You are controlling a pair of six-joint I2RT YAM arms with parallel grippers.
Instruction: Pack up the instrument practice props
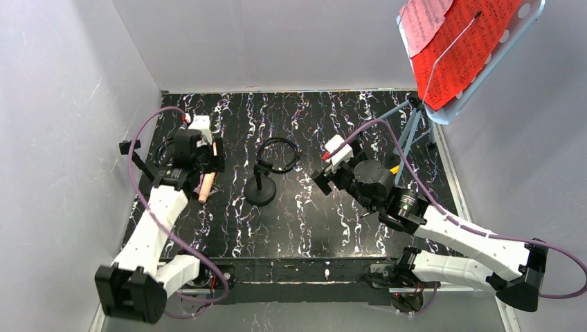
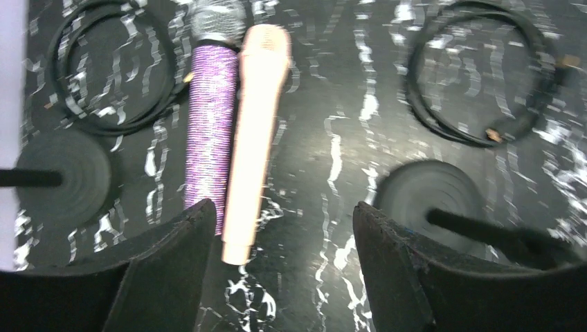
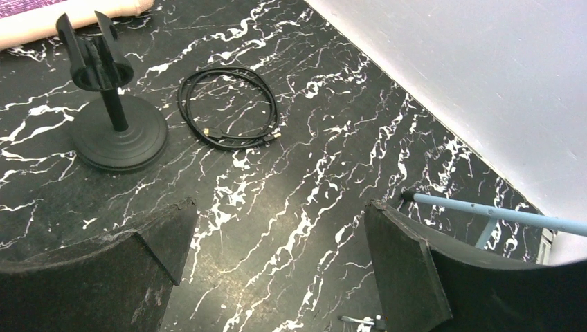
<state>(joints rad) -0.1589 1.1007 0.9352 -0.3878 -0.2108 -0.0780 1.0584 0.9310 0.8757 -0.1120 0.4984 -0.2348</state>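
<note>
- Two arms reach over the black marbled desk (image 1: 311,228) in the top view. The left arm (image 1: 163,207) hangs above the cream microphone (image 1: 204,188), which lies flat near the desk's left side, partly hidden under the wrist. The right arm (image 1: 429,221) hovers right of centre.
- One black mic post (image 1: 261,188) stands upright on its round base between the arms, with a coiled black cable (image 1: 280,153) just behind it.
- Red sheet-music pages (image 1: 464,48) and a pink page (image 1: 422,21) rest on a pale blue music stand (image 1: 529,24) at the far right corner.
- In the left wrist view, the left jaws stand apart and clamp nothing.
- The purple glitter microphone (image 2: 210,138), with its silver grille (image 2: 218,19), and the cream microphone lie side by side on the desk, touching. Their handle ends point toward the gap.
- A second mic post (image 2: 66,178) and a second cable coil (image 2: 111,69) sit on the picture's left. The first post and cable sit on its right.
- In the right wrist view, the right jaws are spread wide over bare desk with nothing between them.
- The mic post stands upright ahead with the cable beside it. Both microphones show as a strip at the top left edge, and a blue stand leg (image 3: 498,216) crosses at right.
</note>
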